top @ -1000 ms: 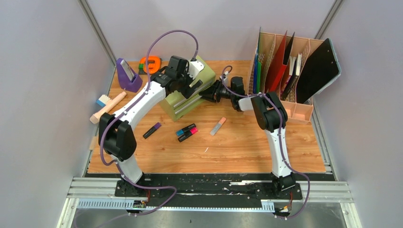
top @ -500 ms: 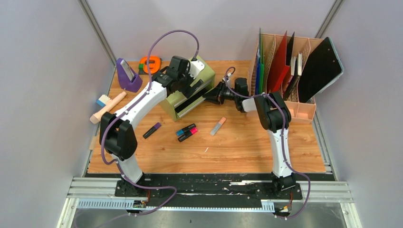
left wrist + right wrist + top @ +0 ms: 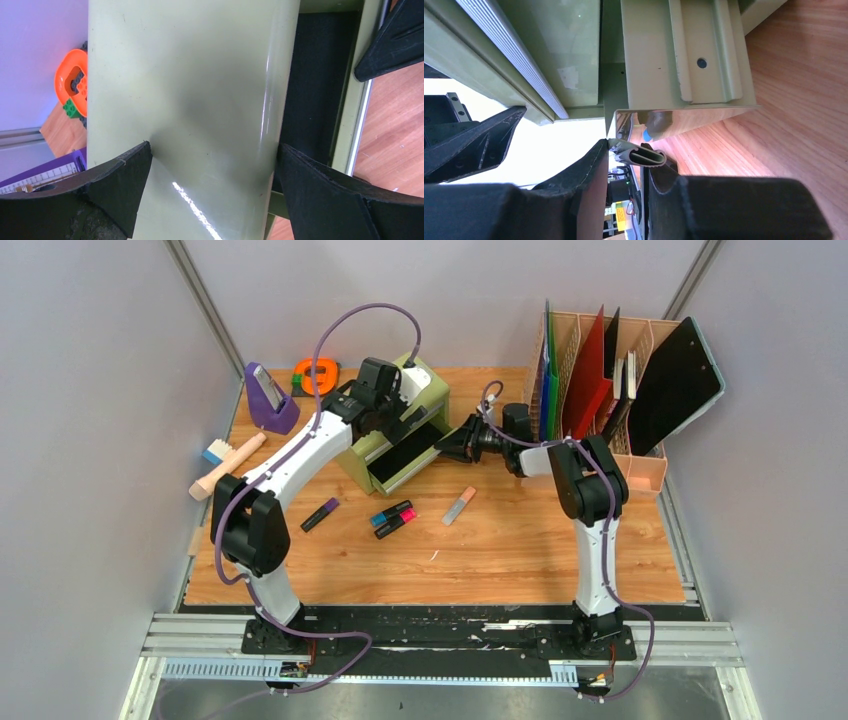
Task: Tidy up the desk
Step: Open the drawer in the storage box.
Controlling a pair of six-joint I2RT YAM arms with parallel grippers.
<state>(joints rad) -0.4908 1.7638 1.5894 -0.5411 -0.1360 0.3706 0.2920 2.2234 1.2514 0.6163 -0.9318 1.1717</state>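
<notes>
The desk (image 3: 520, 540) is an orange-brown wood tabletop. At its back stands an olive-green drawer chest (image 3: 428, 388) with its lower drawer (image 3: 408, 454) pulled partway out, dark inside. My left gripper (image 3: 395, 415) is open and rests over the chest top (image 3: 200, 75), with one fingertip (image 3: 135, 170) on the lid and the other at its edge. My right gripper (image 3: 457, 445) is shut on the thin drawer handle (image 3: 641, 157) at the drawer's front. Several highlighters lie loose: purple (image 3: 320, 513), blue (image 3: 390, 512), pink (image 3: 397, 524), orange (image 3: 459, 505).
A tan file organizer (image 3: 640, 475) with folders and a black clipboard stands at the back right. A purple wedge-shaped object (image 3: 268, 398), an orange toy (image 3: 317, 373) and a pink brush (image 3: 228, 465) sit at the back left. A metal rail (image 3: 440, 640) runs along the near edge.
The right gripper has drawn back to the right with the handle, sliding the drawer out and showing its dark inside. The left gripper has stayed on the chest.
</notes>
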